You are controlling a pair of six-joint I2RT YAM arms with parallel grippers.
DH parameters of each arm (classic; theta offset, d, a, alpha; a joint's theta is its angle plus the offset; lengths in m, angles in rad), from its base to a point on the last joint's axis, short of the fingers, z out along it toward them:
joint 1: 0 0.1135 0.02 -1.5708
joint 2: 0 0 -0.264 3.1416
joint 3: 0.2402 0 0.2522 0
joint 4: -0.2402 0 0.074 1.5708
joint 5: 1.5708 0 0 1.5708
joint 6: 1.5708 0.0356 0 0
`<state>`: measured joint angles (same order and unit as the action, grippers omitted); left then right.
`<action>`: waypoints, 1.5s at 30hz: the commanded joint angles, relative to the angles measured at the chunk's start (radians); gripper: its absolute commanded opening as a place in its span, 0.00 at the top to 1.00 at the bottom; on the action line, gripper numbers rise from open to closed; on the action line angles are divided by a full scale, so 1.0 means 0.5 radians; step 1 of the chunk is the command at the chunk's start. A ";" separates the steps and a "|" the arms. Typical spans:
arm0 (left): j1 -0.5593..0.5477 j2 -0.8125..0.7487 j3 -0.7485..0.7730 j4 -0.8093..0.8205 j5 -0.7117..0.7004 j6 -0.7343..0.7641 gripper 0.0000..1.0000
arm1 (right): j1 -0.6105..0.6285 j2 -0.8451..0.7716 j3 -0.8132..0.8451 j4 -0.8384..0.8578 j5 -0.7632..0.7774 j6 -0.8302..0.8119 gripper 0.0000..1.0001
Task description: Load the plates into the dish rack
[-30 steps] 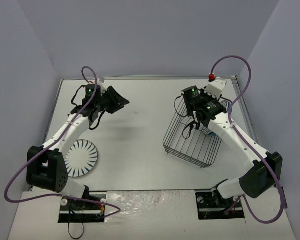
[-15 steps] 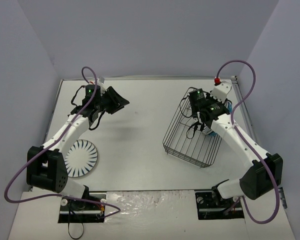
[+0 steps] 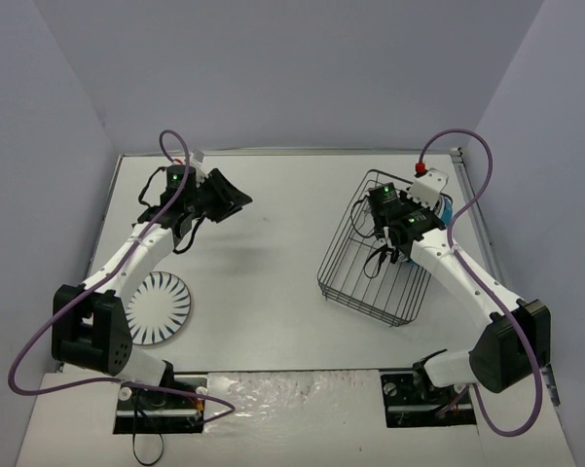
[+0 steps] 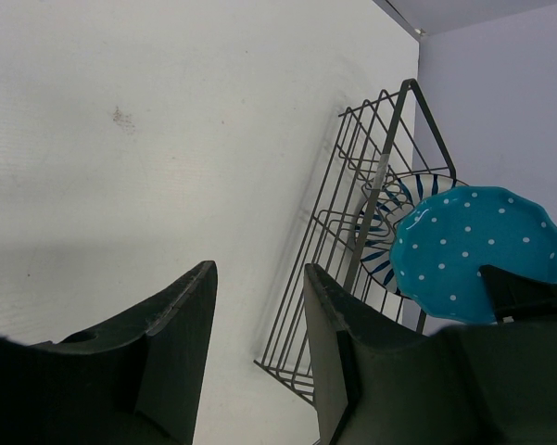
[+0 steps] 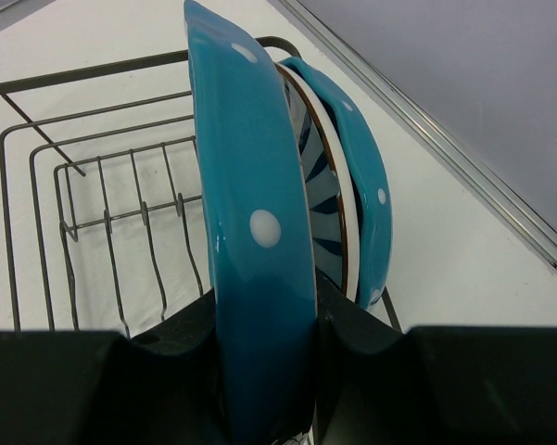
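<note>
My right gripper point(image 5: 264, 306) is shut on a teal-blue dotted plate point(image 5: 250, 213), held upright on edge over the far right end of the black wire dish rack point(image 5: 102, 213). Just behind it, a white striped plate point(image 5: 326, 199) and a second teal plate point(image 5: 369, 204) stand in the rack. From above, the right gripper point(image 3: 401, 226) is over the rack point(image 3: 365, 277). The other white striped plate point(image 3: 158, 308) lies flat on the table at the near left. My left gripper point(image 3: 236, 199) is open and empty, raised at the far left; its wrist view shows the rack point(image 4: 352, 232) and the held teal plate point(image 4: 477, 250).
A raised metal rail point(image 5: 445, 148) runs along the table's right edge close to the rack. Grey walls enclose the table on three sides. The left arm's links point(image 3: 127, 258) pass just beyond the striped plate on the table.
My right gripper has moved down with the teal plate, closer to the two plates standing in the rack. The left arm has not moved.
</note>
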<state>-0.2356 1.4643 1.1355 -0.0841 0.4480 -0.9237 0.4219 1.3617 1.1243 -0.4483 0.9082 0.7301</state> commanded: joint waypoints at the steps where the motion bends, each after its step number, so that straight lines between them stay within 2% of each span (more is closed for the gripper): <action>1: 0.011 -0.109 0.055 0.116 0.021 0.028 0.62 | -0.047 -0.080 0.007 0.227 0.146 -0.006 1.00; 19: 0.010 -0.100 0.070 0.104 0.012 0.019 0.62 | -0.292 0.137 0.116 0.313 -0.268 -0.210 1.00; 34: 0.011 -0.149 0.085 0.033 0.003 0.034 0.62 | -0.402 0.333 0.089 0.336 -0.428 -0.239 1.00; 38: 0.008 -0.167 0.095 0.018 0.009 0.037 0.62 | -0.402 0.388 0.089 0.354 -0.479 -0.239 0.95; 42: 0.011 -0.192 0.101 0.004 0.012 0.050 0.62 | -0.402 0.386 0.083 0.351 -0.484 -0.230 0.80; 45: 0.010 -0.198 0.115 -0.026 0.012 0.061 0.62 | -0.405 0.340 0.083 0.354 -0.517 -0.233 0.65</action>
<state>-0.2356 1.4237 1.1355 -0.1154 0.4473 -0.9181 0.2406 1.5436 1.1374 -0.2909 0.6131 0.6018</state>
